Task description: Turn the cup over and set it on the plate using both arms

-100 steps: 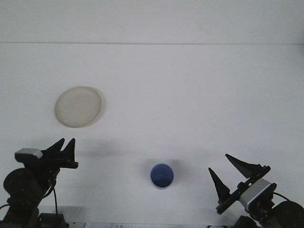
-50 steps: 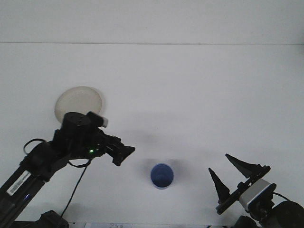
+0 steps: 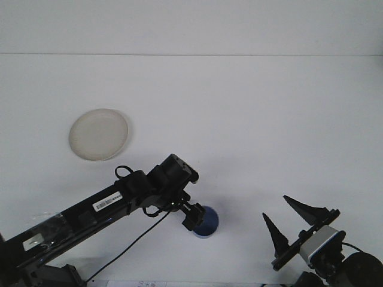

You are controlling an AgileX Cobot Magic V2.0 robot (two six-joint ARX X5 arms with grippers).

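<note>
Near the front edge of the surface (image 3: 251,119), the left hand (image 3: 192,216) is reaching in low against the left side of the blue cup (image 3: 206,222). It looks pressed to the rim, but its fingers are dark and bunched, so I cannot tell whether they are apart or together. The cup is sitting mouth up, which is presumably why the arm is coming in sideways: a grip on the wall would let it be turned over. The right hand (image 3: 291,221) is waiting at the corner, fingers spread wide and holding nothing, perhaps ready to take the cup. The plate (image 3: 99,134) is lying well apart, up to the left, bare. The surface is plain white, and a pale wall (image 3: 191,27) is closing the room behind.
</note>
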